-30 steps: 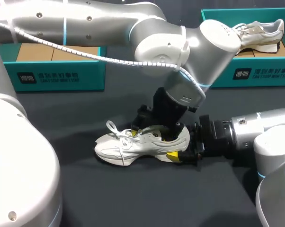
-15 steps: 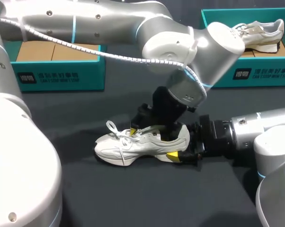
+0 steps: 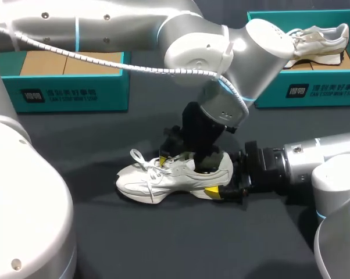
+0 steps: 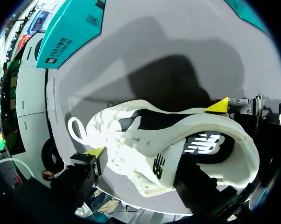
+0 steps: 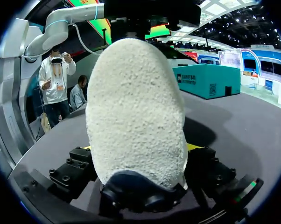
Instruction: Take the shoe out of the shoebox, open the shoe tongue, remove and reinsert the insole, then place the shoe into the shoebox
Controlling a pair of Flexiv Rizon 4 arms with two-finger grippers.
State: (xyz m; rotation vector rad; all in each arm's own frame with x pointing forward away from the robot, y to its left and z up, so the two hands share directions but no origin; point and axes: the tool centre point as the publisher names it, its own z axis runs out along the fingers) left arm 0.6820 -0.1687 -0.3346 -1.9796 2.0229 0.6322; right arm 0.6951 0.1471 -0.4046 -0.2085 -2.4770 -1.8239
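Dark table [image 3: 163, 244]. Left arm [image 3: 134, 29] over centre. Teal shoebox [image 3: 70, 93] rear left, well apart from shoe. White shoe [image 3: 163, 177] mid-table, heel clamped between right jaws. Left jaws at shoe opening, by tongue [image 4: 154, 163]; whether gripping, cannot tell.

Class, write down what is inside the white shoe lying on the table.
A dark insole lines the shoe, and the left gripper is down in its opening. The toe end inside is covered from view.
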